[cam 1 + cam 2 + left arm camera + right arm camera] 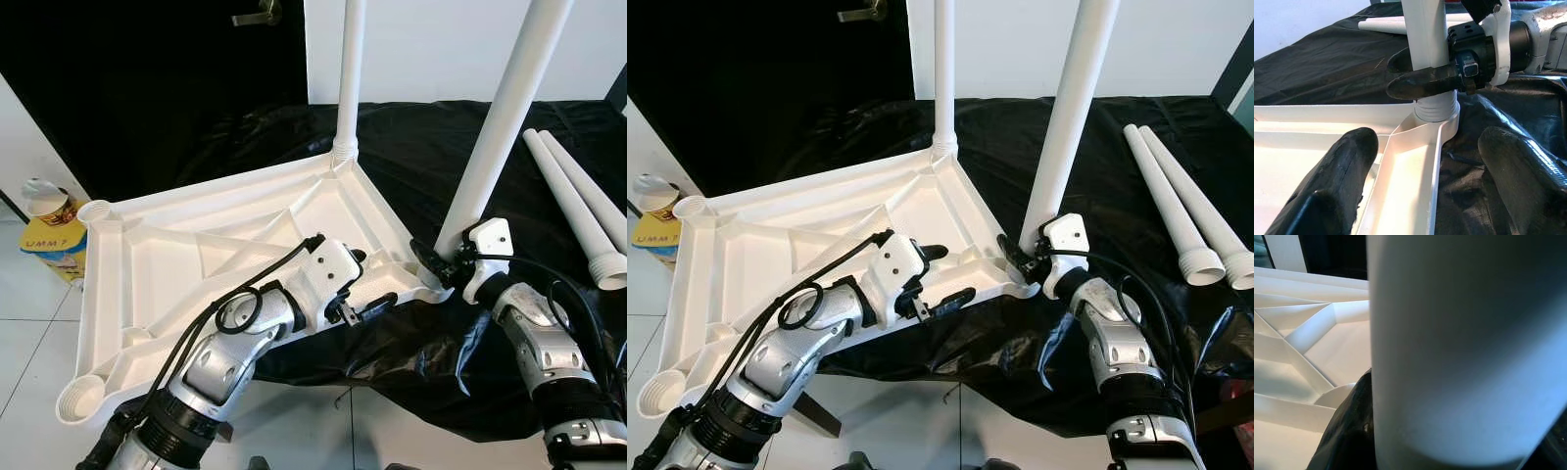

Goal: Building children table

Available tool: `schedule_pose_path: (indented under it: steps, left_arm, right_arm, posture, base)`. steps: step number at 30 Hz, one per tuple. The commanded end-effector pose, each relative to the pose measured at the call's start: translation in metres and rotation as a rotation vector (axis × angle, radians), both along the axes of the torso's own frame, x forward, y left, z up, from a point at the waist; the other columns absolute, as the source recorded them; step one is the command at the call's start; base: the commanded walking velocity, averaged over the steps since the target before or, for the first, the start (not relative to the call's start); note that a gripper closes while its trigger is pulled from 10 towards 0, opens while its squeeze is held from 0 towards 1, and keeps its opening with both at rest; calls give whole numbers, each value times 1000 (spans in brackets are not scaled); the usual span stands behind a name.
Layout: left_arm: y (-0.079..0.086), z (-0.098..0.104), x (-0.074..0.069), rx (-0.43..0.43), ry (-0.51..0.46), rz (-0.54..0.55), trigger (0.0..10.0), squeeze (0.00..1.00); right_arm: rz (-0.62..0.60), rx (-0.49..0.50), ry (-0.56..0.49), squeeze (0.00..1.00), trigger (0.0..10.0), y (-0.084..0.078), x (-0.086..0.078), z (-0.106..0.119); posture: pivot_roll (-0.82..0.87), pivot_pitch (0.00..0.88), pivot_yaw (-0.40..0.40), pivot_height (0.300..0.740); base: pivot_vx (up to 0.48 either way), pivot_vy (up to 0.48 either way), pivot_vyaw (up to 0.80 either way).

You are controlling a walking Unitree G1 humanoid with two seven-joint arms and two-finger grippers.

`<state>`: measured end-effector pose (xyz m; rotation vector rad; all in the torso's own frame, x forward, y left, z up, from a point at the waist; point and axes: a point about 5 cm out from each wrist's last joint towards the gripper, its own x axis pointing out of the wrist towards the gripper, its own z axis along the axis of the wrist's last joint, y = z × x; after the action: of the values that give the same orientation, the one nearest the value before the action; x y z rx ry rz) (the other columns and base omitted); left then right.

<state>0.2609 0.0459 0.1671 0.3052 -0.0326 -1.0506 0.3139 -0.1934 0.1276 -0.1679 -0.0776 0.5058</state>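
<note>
Right end effector point(438, 262) pinching second leg point(495, 137), seating it in tabletop point(196, 255) corner socket; left end effector point(364, 294) spread, hovering over rim. Next: twisting leg home.

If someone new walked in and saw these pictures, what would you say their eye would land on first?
Probably the white tabletop lying upside down, partly on a black cloth, with two white legs standing up from its far and near right corners. The right gripper is shut around the nearer leg just above its socket, while the left gripper sits open over the tabletop's edge. Two spare legs lie on the cloth, right.
</note>
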Motion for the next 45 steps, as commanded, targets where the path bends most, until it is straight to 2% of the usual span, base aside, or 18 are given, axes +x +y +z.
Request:
schedule_pose_path:
  steps: [1,4,5,6,8,11,16,21,23,25,26,28,36,37,38,39,45]
  left_arm:
    - [-1,-5,-2,33,11,-57,10000,0]
    - [1,-9,3,57,31,-34,10000,0]
    - [1,-9,3,57,31,-34,10000,0]
    - [9,-13,11,78,58,22,10000,0]
    - [9,-13,11,78,58,22,10000,0]
    - [17,-14,18,79,71,72,10000,0]
    - [36,-14,34,86,73,175,10000,0]
    - [40,-14,37,98,72,190,10000,0]
    - [44,-16,38,109,74,201,10000,0]
    - [44,-16,38,109,74,201,10000,0]
    - [45,-17,38,114,76,202,10000,0]
    - [45,-18,37,120,78,193,10000,0]
    - [45,-19,35,137,82,168,10000,0]
    - [46,-20,35,139,83,167,10000,0]
    - [46,-20,35,139,83,167,10000,0]
    - [48,-20,35,143,84,168,10000,0]
    - [50,-21,36,152,86,173,10000,0]
  right_arm:
    - [5,-28,99,0,10000,3,-5,-22]
    - [-147,-10,109,0,10000,4,-6,-28]
    - [-147,-10,109,0,10000,4,-6,-28]
    - [-231,27,124,0,10000,9,-8,-30]
    - [-231,27,124,0,10000,9,-8,-30]
    - [-289,65,132,0,10000,13,-9,-31]
    - [-517,145,135,0,10000,19,-13,-33]
    - [-587,163,127,0,10000,20,-14,-32]
    - [-732,193,109,0,10000,22,-18,-30]
    - [-732,193,109,0,10000,22,-18,-30]
    - [-792,209,108,0,10000,25,-20,-29]
    - [-808,219,107,0,10000,29,-21,-29]
    - [-815,217,101,0,10000,28,-23,-26]
    - [-824,215,102,933,10000,27,-24,-26]
    - [-824,215,102,933,10000,27,-24,-26]
    - [-810,208,93,1000,10000,28,-25,-26]
    - [-778,199,79,1000,10000,31,-26,-23]
  posture:
    - [24,33,16,740]
    - [10,43,26,740]
    - [10,43,26,740]
    - [6,44,25,740]
    - [6,44,25,740]
    - [10,42,23,740]
    - [12,35,16,740]
    - [12,34,13,740]
    - [13,33,11,740]
    - [13,33,11,740]
    - [12,35,12,740]
    - [13,37,13,740]
    - [15,39,17,740]
    - [16,40,18,740]
    - [16,40,18,740]
    - [18,39,20,740]
    - [20,39,15,740]
  base:
    - [0,0,0]
    - [0,0,0]
    - [0,0,0]
    - [0,0,0]
    - [0,0,0]
    - [0,0,0]
    - [0,0,0]
    - [0,0,0]
    - [0,0,0]
    - [0,0,0]
    - [0,0,0]
    - [0,0,0]
    - [0,0,0]
    - [0,0,0]
    - [0,0,0]
    - [0,0,0]
    - [0,0,0]
